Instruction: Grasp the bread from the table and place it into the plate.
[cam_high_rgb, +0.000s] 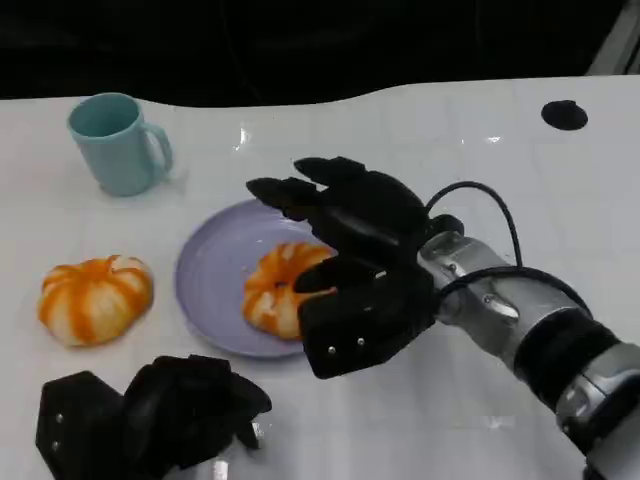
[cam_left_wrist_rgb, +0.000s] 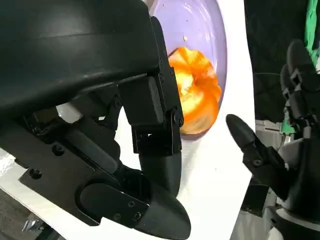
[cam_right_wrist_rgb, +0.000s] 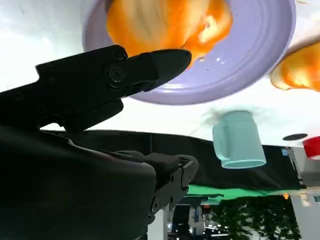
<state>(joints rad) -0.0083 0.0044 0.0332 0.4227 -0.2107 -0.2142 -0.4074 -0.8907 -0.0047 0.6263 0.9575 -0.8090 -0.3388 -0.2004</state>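
Head view: right hand (cam_high_rgb: 350, 270) hovers over the purple plate (cam_high_rgb: 215, 270), fingers spread apart, holding nothing and hiding part of the bread (cam_high_rgb: 275, 290) lying in the plate. Left hand (cam_high_rgb: 150, 415) hovers low over the table (cam_high_rgb: 480, 180), fingers curled inward, empty. A second bread (cam_high_rgb: 95, 298) lies beside the plate; a teal mug (cam_high_rgb: 118, 143) stands beyond.
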